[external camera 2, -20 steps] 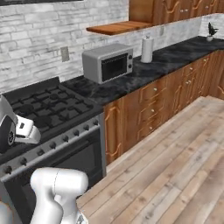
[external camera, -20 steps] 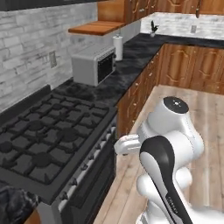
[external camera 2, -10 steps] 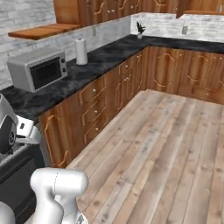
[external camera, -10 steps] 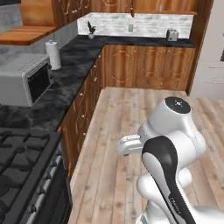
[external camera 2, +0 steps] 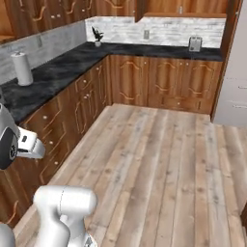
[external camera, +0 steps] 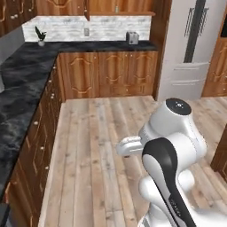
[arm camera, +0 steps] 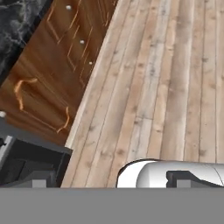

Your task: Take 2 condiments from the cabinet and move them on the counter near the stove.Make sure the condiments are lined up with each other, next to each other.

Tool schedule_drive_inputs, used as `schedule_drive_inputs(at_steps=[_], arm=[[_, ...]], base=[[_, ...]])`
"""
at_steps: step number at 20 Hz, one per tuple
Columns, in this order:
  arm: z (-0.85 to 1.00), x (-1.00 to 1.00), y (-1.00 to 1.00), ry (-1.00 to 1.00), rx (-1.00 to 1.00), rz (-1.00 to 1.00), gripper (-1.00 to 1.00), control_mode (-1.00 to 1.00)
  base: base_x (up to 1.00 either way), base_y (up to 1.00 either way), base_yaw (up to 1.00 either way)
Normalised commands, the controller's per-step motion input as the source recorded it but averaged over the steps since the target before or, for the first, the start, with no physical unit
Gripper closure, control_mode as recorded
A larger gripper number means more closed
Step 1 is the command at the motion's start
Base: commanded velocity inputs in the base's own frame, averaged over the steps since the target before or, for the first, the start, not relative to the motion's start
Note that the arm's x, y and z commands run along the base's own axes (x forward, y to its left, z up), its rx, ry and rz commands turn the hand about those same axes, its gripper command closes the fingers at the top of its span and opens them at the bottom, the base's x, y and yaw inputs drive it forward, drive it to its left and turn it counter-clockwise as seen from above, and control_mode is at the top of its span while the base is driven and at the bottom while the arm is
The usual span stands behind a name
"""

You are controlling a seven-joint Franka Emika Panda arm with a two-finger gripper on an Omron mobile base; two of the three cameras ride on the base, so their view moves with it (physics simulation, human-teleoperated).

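- The pincer (arm camera: pixel 114 179) is released, its jaws wide apart with nothing between them; it looks down on the plank floor (arm camera: pixel 166 78), just beside the brown drawer fronts (arm camera: pixel 65 61) under the desk (external camera 2: pixel 62 72)
- Nothing of the task lies within the pincer's reach: below it are bare boards only
- The relation that counts: the wall cabinet (external camera: pixel 119 13) with its plank shelf sits high on the far wall, above the toaster (external camera: pixel 131 37), so the goal lies well ahead of the pincer and far above it
- A small pale thing (external camera: pixel 116 9) stands on that shelf; it is too small to say whether it is one of the condiments, or which way its long axis runs
- The black marble desk runs along the arm's left side to the far corner, carrying a paper-towel roll (external camera 2: pixel 21 67) and a little plant (external camera 2: pixel 97 36)
- Judgement: the task is at its start, no condiment yet taken; the base must close on the far wall and the arm must rise before any grasp
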Motion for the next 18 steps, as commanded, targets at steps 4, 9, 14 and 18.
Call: schedule_drive_inputs(at_steps=[4, 9, 14, 18], arm=[[0.0, 0.0, 0.0, 0.0, 0.0, 0.0, -1.0, 1.0], [0.0, 0.0, 0.0, 0.0, 0.0, 0.0, -1.0, 1.0], [0.0, 0.0, 0.0, 0.0, 0.0, 0.0, -1.0, 1.0], [0.0, 0.0, 0.0, 0.0, 0.0, 0.0, -1.0, 1.0]], base=[[1.0, -0.58, -0.36], [1.0, -0.38, -0.31], [1.0, -0.05, -0.2], [1.0, 0.0, -0.06]])
